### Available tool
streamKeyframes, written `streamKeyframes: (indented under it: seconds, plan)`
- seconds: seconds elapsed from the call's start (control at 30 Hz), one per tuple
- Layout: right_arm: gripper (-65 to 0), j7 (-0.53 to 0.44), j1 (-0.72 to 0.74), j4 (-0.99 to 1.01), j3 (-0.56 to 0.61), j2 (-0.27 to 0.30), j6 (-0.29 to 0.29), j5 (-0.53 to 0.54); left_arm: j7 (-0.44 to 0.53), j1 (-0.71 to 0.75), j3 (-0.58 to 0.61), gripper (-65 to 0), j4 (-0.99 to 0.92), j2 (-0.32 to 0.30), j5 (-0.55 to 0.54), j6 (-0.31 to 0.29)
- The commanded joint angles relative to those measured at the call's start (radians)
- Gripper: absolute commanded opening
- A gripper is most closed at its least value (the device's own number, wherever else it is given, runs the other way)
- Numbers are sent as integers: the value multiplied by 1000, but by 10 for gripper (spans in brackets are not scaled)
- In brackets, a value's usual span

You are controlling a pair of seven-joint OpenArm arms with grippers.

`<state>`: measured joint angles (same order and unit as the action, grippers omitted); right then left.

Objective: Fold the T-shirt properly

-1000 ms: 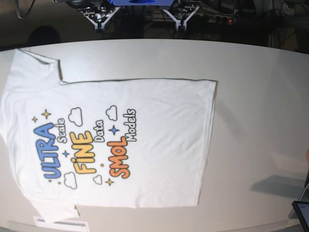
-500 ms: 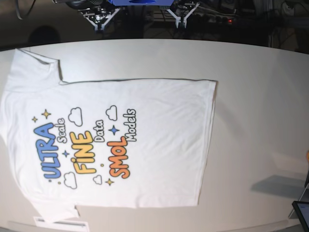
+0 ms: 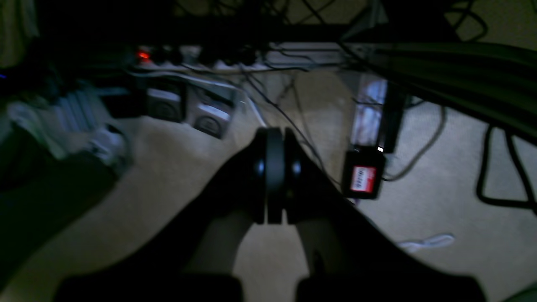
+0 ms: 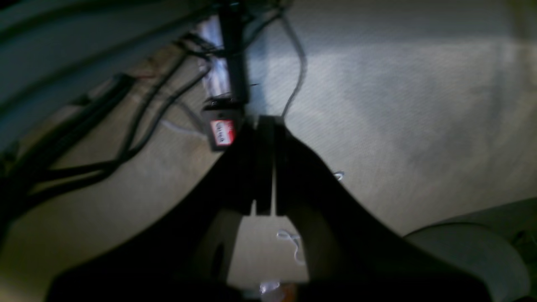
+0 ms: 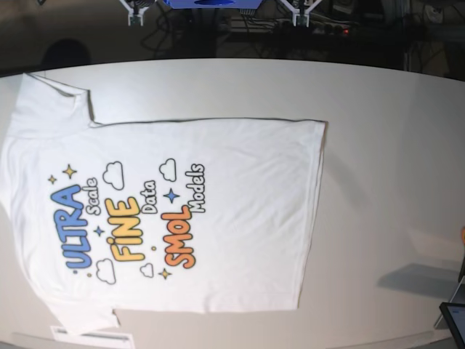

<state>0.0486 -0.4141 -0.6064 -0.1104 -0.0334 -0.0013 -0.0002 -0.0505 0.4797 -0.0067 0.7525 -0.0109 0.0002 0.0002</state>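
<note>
Retreat is what is showing at the far rim of the table: the two arms' white end pieces, a second ago hanging lower at the top of the base view, are now pulling up almost out of that picture, and both tools have been closing as they go. The left gripper (image 3: pixel 275 176) is sitting with its dark jaws pressed together, holding nothing, and is looking down at beige carpet, a black power brick with a red label (image 3: pixel 363 175) and loose cables below the table level. The right gripper (image 4: pixel 263 163) is likewise pinched tight and empty over the same kind of floor. The large white short-sleeved cotton T-shirt (image 5: pixel 240 218) is lying flat and print-up on the pale round tabletop (image 5: pixel 392 145), unmoved, its collar end running off the left edge of the base view and its hem pointing right; no fold is started, so I judge the task to be at its very beginning, with both arms parked away from the cloth. Room is generous: bare table is stretching beyond the hem on the right and along the far side, while the near sleeve is lying close to the table's near edge, beside a white paper strip (image 5: pixel 91 337), leaving little margin there.
</note>
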Motion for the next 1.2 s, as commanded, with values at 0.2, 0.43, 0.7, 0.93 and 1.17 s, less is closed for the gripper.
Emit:
streamKeyframes:
  seconds: [0.2, 0.43, 0.7, 0.93, 1.17]
  plan:
    - [-650, 92, -207, -364, -73, -1, -3, 6, 8, 190, -2, -650, 290, -33, -1, 7]
    - [-650, 139, -375, -709, -94, -12, -4, 6, 8, 299, -2, -650, 499, -45, -1, 8]
    - [-649, 276, -438, -953, -94, -18, -4, 6, 7, 428, -3, -650, 793, -73, -1, 8]
    - [-649, 284, -470, -1053, -159, -18, -4, 6, 1, 523, -3, -650, 993, -74, -1, 8]
    - [-650, 284, -484, -1133, -237, -18, -4, 6, 2, 586, -3, -650, 1116, -74, -1, 8]
